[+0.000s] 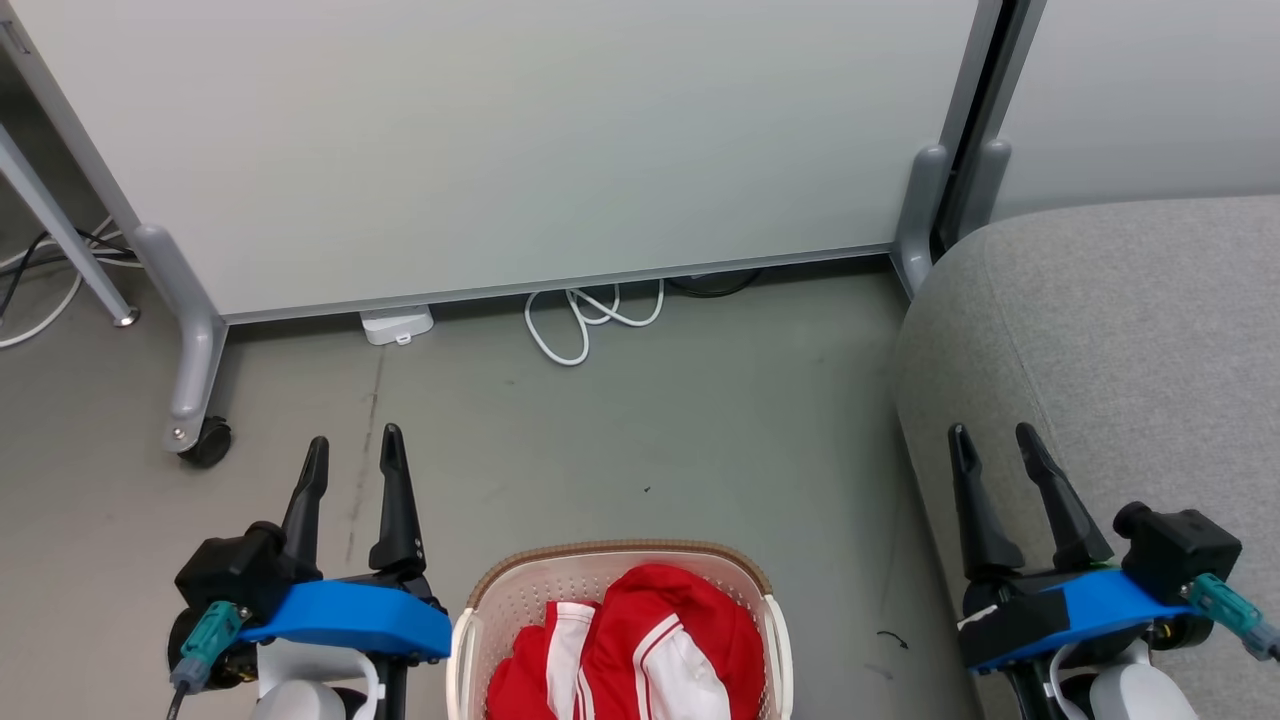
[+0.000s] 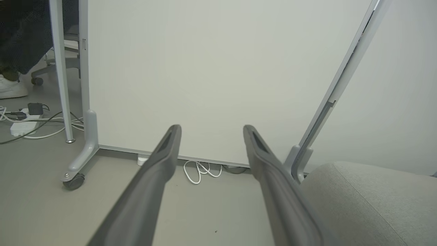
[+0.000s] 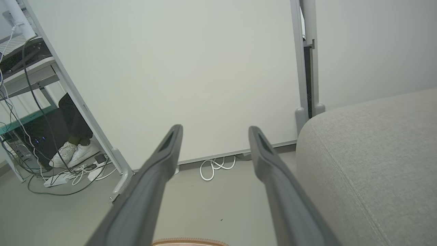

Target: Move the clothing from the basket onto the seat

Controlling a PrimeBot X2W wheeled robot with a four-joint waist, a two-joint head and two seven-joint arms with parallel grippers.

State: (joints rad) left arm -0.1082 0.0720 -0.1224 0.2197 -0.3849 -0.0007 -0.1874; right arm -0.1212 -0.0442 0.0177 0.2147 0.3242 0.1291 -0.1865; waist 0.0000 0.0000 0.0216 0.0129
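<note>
- Left end effector [image 1: 354, 436] and right end effector [image 1: 992, 430]: fingers apart, holding nothing, flanking basket [image 1: 620, 552] at 6 o'clock.
- Clothing [image 1: 650, 640] sits in basket; none on seat [image 1: 1120, 330] at 3 o'clock. Task not started.

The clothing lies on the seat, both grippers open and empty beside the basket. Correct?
No: the head view shows the clothing in the basket, not on the seat. The left gripper and right gripper are open and empty beside it.
</note>
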